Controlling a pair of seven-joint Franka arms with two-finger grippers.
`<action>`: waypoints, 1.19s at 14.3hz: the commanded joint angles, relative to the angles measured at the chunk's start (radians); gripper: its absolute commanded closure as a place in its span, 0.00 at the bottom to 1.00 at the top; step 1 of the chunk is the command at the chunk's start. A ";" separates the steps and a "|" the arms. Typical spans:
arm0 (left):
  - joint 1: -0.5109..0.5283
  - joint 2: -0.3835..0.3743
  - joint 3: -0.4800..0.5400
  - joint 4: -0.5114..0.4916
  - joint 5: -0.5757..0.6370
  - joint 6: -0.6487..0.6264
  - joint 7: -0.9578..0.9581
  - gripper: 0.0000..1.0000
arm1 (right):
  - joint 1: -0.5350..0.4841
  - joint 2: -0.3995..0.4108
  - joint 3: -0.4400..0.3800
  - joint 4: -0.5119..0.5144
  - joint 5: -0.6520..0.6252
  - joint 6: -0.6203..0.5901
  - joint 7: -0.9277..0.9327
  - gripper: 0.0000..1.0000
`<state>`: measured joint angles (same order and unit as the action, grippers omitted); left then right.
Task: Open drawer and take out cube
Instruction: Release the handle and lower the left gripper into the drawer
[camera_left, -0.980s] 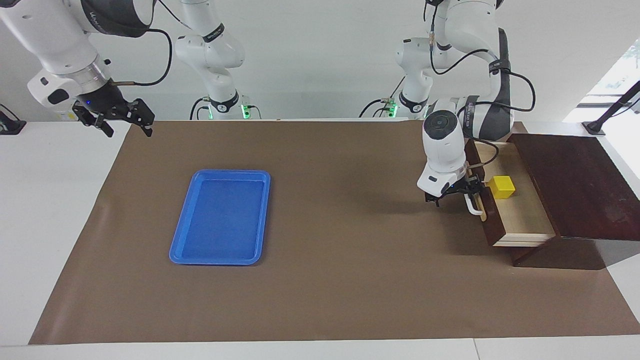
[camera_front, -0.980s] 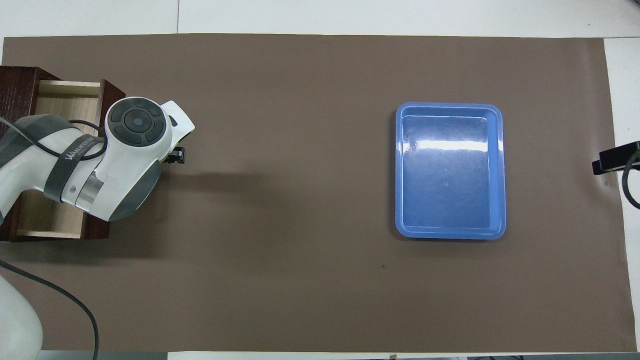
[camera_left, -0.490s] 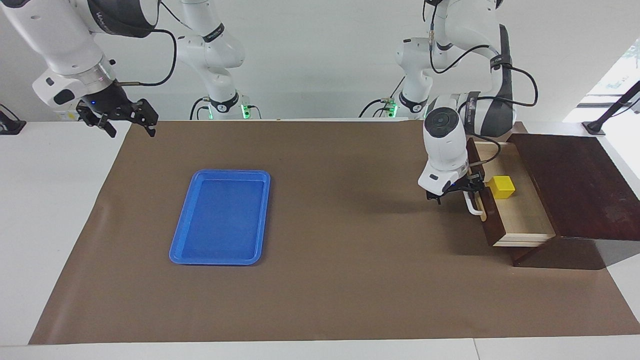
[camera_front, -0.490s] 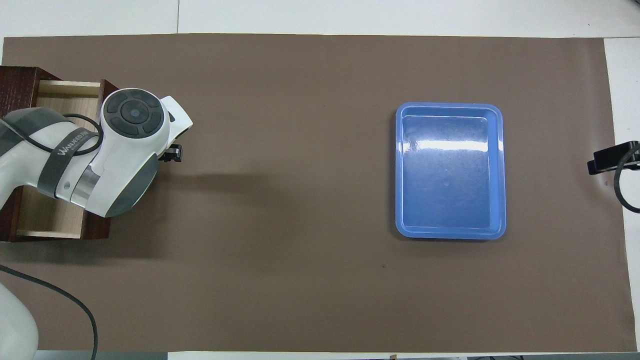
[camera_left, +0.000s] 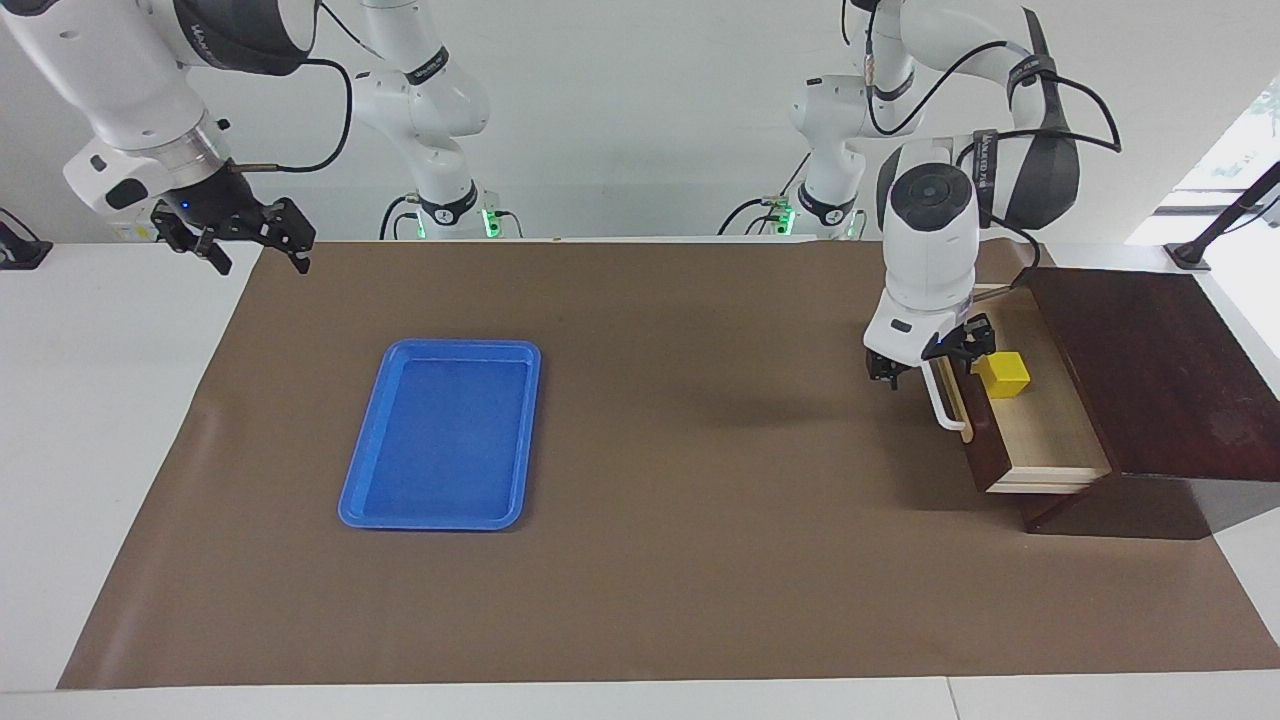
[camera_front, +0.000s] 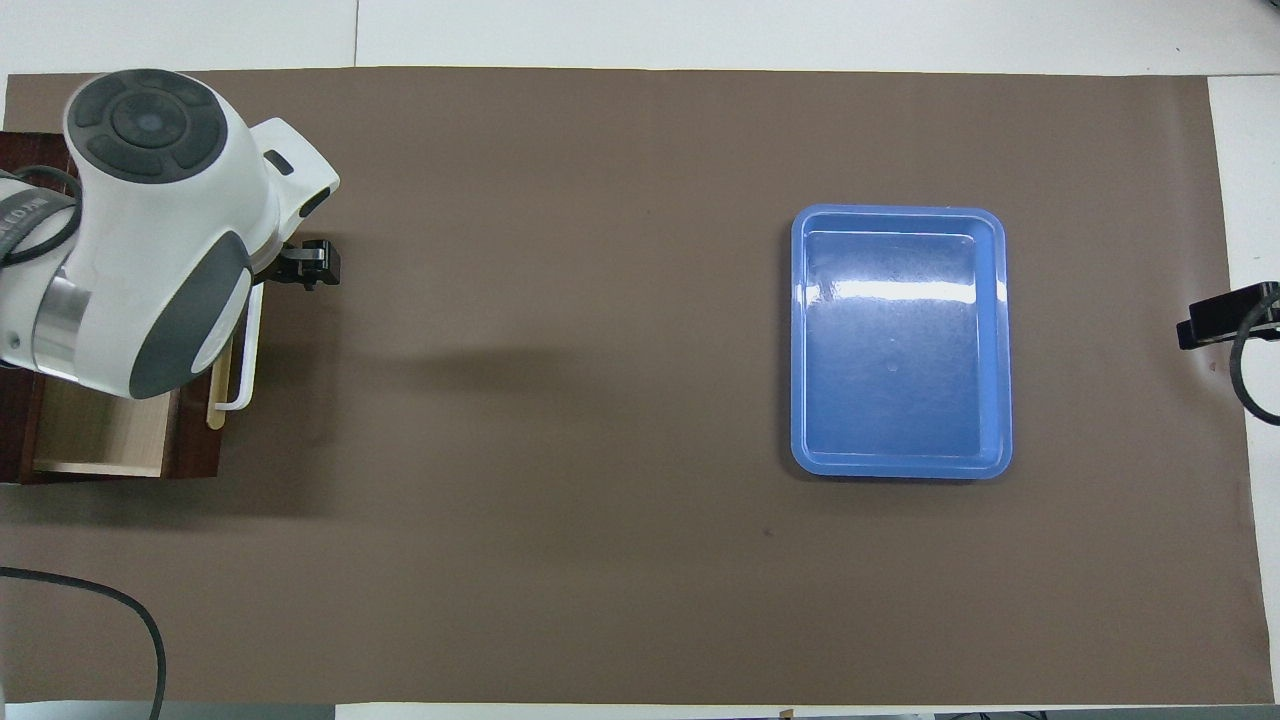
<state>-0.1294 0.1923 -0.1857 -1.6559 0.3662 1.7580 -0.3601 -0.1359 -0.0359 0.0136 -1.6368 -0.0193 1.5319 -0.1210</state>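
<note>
Facing view looks high across the table toward the robots; overhead looks steeply down; both share the tray (camera_left: 440, 435).

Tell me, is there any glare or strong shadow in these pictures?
Overhead view: a white streak of glare crosses the blue tray, and the left arm's dark shadow lies on the brown mat. Facing view: no glare on the tray, bright daylight at one edge.
</note>
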 joint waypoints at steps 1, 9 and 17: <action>0.022 -0.001 0.020 0.059 -0.065 -0.055 -0.026 0.00 | -0.008 -0.007 0.000 -0.001 -0.010 -0.007 0.012 0.00; 0.201 -0.010 0.032 0.090 -0.273 -0.003 -0.647 0.00 | -0.019 -0.007 0.000 -0.001 -0.011 -0.007 0.014 0.00; 0.333 -0.065 0.031 -0.030 -0.315 0.029 -1.008 0.00 | -0.017 -0.006 0.002 0.003 -0.011 0.002 0.017 0.00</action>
<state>0.1676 0.1806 -0.1506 -1.6240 0.0901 1.7911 -1.3535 -0.1413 -0.0363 0.0030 -1.6354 -0.0201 1.5319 -0.1210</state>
